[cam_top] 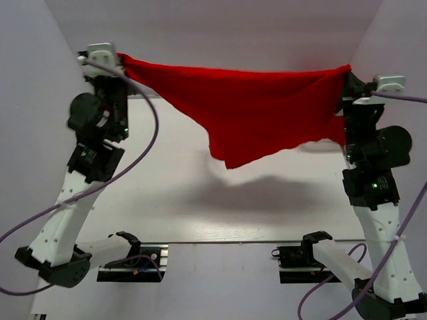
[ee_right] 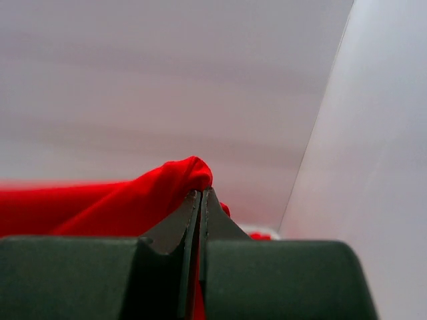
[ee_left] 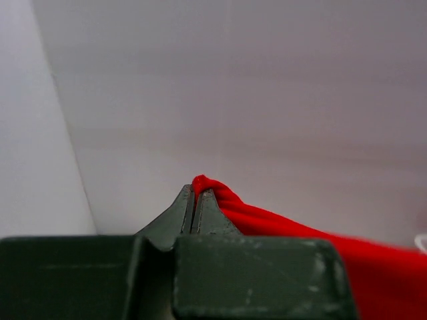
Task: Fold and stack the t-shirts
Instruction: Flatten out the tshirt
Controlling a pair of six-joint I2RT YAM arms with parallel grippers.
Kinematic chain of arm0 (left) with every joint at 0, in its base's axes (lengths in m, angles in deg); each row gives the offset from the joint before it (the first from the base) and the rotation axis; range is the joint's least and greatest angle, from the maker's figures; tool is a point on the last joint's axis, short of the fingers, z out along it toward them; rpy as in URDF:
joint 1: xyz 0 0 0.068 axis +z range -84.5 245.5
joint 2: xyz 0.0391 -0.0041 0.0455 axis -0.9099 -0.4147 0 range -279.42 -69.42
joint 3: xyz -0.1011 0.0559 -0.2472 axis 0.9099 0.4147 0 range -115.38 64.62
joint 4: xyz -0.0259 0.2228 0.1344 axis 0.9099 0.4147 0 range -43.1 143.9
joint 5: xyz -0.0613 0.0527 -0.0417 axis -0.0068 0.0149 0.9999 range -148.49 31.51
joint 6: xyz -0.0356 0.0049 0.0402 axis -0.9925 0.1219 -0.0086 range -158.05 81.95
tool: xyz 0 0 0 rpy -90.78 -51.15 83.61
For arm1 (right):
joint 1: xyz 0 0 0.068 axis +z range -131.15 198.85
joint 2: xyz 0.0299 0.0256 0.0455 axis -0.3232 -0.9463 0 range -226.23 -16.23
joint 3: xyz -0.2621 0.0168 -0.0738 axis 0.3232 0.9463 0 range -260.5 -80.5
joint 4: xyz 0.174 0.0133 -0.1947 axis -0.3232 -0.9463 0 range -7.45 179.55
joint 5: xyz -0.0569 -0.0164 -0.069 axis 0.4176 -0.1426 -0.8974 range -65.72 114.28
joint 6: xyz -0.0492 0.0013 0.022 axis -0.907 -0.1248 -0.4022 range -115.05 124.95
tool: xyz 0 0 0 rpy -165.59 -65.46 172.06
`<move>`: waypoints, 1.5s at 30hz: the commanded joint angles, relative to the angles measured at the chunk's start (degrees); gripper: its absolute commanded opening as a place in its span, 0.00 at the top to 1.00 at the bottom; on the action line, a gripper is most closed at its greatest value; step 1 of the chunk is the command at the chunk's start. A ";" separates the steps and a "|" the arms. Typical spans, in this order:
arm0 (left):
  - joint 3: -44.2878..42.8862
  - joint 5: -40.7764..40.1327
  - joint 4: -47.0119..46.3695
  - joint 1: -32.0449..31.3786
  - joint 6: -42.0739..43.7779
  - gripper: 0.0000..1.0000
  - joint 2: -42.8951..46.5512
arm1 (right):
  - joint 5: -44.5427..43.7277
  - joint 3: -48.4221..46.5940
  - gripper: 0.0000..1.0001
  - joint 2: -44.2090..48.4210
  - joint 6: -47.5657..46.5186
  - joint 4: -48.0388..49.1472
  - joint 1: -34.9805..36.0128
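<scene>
T-shirt is up in the air, and you've got it strung between both arms, well clear of the table. Left gripper has one corner pinched at top left and right gripper has the other at top right, so the top edge runs nearly straight across w/ a slight sag. Below that edge the red cloth hangs in a rough triangle, lowest point just right of centre. On the right a fold drops down alongside your right arm. From the overhead cam no cloth touches the table; its shadow lies on the surface underneath.

Left wrist cam: your fingers are clenched tight, tips together. A small bunch of red pokes out past the tips, then the cloth trails off to the lower right.

Right wrist cam: same story, fingers clamped hard. A rounded hump of cloth sits over the tips and more red stretches away to the left.

Both grips look to be on a thin bit of fabric, prob. a hem or sleeve edge, can't say which from here.

Both arms are raised high, elbows bent, w/ purple cables looping down toward the bases. Back wall is plain behind the shirt.
</scene>
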 commanded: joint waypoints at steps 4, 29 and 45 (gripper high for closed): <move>-2.24 0.76 -0.24 0.36 3.10 1.00 6.97 | 7.52 -7.41 1.00 3.88 -3.51 -0.82 -0.02; -40.15 -6.18 1.70 4.40 8.65 1.00 -35.05 | 0.50 -31.26 1.00 -31.55 -6.59 0.22 -0.64; 16.01 -16.47 26.52 11.34 -25.93 0.41 -12.28 | 29.35 18.56 0.81 -13.44 17.50 -19.89 0.15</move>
